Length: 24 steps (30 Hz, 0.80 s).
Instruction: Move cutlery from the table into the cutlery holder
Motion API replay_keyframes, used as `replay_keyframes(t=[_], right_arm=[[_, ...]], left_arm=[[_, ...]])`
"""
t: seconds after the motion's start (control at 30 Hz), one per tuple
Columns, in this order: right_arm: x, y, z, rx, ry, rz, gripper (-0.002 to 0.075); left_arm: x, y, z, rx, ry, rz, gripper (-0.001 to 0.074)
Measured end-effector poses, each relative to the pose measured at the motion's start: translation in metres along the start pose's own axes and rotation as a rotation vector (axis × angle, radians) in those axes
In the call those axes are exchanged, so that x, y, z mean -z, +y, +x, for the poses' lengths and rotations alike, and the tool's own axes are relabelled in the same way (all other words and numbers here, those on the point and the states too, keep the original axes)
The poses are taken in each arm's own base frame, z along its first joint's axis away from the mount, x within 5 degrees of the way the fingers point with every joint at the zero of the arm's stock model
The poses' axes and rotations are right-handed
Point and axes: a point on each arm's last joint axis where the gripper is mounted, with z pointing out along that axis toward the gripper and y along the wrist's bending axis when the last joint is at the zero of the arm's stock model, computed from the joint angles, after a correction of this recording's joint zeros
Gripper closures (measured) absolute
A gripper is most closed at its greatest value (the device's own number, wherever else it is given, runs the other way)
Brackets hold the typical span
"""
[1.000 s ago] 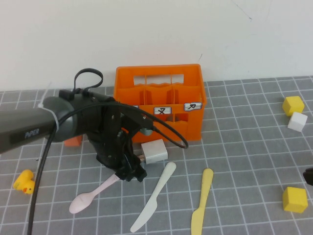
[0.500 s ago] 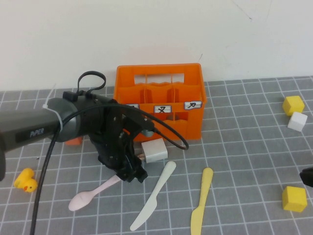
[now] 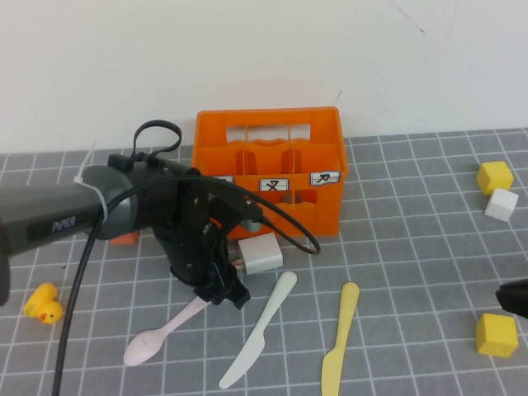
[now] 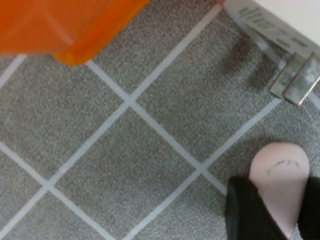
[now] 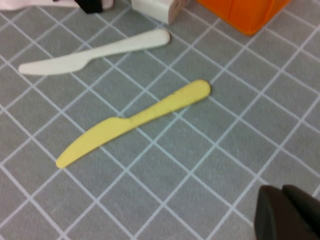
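The pale pink spoon (image 3: 157, 337) lies on the grey gridded table (image 3: 412, 247), and my left gripper (image 3: 221, 294) is shut on its handle. In the left wrist view the pink handle (image 4: 279, 172) sits pinched between the two black fingers of the left gripper (image 4: 280, 205). A white knife (image 3: 260, 330) (image 5: 95, 50) and a yellow knife (image 3: 340, 340) (image 5: 135, 120) lie flat to the right of the spoon. The orange cutlery holder (image 3: 322, 219) stands behind them, upright. My right gripper (image 3: 516, 299) (image 5: 287, 210) is low at the table's right edge, shut and empty.
A white charger plug (image 3: 260, 254) lies between the holder and the knives. A yellow duck (image 3: 41, 307) sits at the left, a small orange cube (image 3: 124, 238) behind the left arm. Yellow cubes (image 3: 495, 176) (image 3: 497, 335) and a white cube (image 3: 502, 205) are at the right.
The left gripper's jaws have closed on the spoon's handle, and the spoon's bowl has shifted slightly right and nearer. The right gripper has edged a little further into view.
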Motion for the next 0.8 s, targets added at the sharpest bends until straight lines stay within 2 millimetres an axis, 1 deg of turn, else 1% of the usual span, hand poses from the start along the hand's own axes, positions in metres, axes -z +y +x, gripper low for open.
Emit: replay_keyframes(t=[0.23, 0.4, 0.47, 0.53, 0.8], right_arm=[[0.000, 0.001, -0.003, 0.019, -0.031, -0.006, 0.0729], [0.000, 0.001, -0.003, 0.023, -0.033, -0.006, 0.0729], [0.000, 0.001, -0.003, 0.026, -0.033, -0.006, 0.0729], [0.000, 0.001, -0.003, 0.026, -0.033, -0.006, 0.0729], [0.000, 0.001, -0.003, 0.028, -0.033, -0.007, 0.0729]], left_arm=[[0.000, 0.000, 0.001, 0.000, 0.007, 0.000, 0.0545], [0.007, 0.001, 0.003, -0.020, 0.028, -0.010, 0.0545], [0.014, 0.001, 0.005, -0.025, 0.040, -0.013, 0.0545], [0.025, 0.001, 0.007, -0.026, 0.039, -0.015, 0.0545], [0.063, 0.000, 0.010, -0.029, -0.008, -0.031, 0.0545]])
